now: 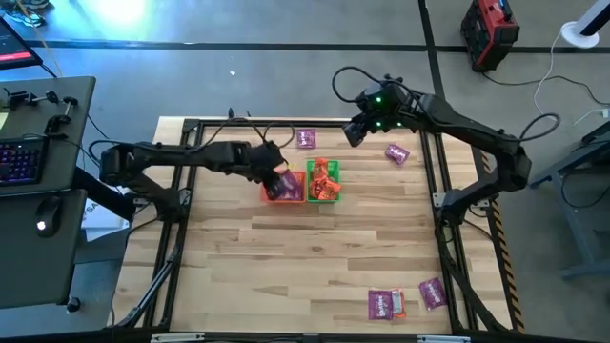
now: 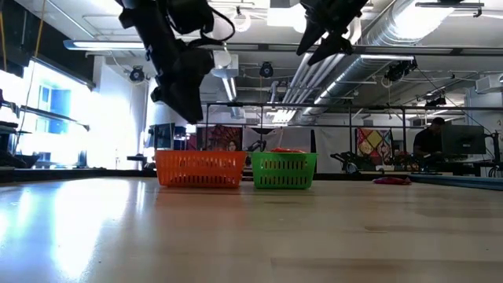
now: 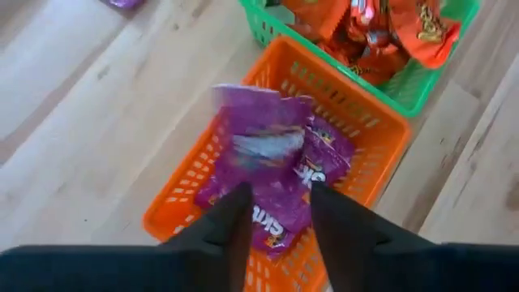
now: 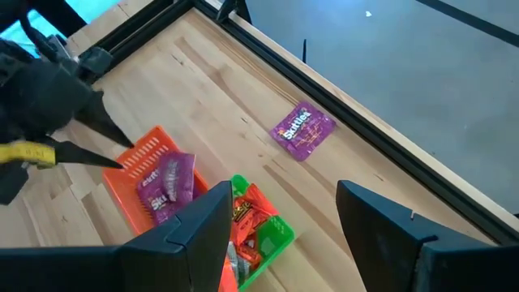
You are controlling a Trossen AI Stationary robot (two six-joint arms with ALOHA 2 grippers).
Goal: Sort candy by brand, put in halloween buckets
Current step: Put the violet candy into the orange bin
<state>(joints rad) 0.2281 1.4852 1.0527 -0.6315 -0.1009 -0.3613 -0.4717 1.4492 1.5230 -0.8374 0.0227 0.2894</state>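
Near the middle of the table (image 1: 315, 248), a bit toward the far edge, two small baskets stood side by side and touching. One was the orange basket (image 1: 283, 188) and the other was the green basket (image 1: 323, 181). Purple candy packs (image 3: 280, 174) lay in the orange basket, and orange-red candy packs (image 3: 381, 28) filled the green one.

The left pincer (image 3: 276, 203) hung right over the orange basket. Its two fingers stood a little apart and held nothing. One purple pack (image 3: 259, 134) was dropping toward the pile just past the fingertips, not touching them.

The right pincer (image 1: 355, 131) was up in the air near the far edge of the table, above the wood. Its fingers were wide apart and held nothing.

More candy lay loose on the table. One purple pack (image 1: 306, 139) lay close to the far edge, behind the baskets. Another purple pack (image 1: 397, 152) lay toward the far right corner. Two more purple packs (image 1: 385, 304) (image 1: 432, 292) lay near the front right corner, one with a bit of orange-red candy (image 1: 399, 304) beside it.
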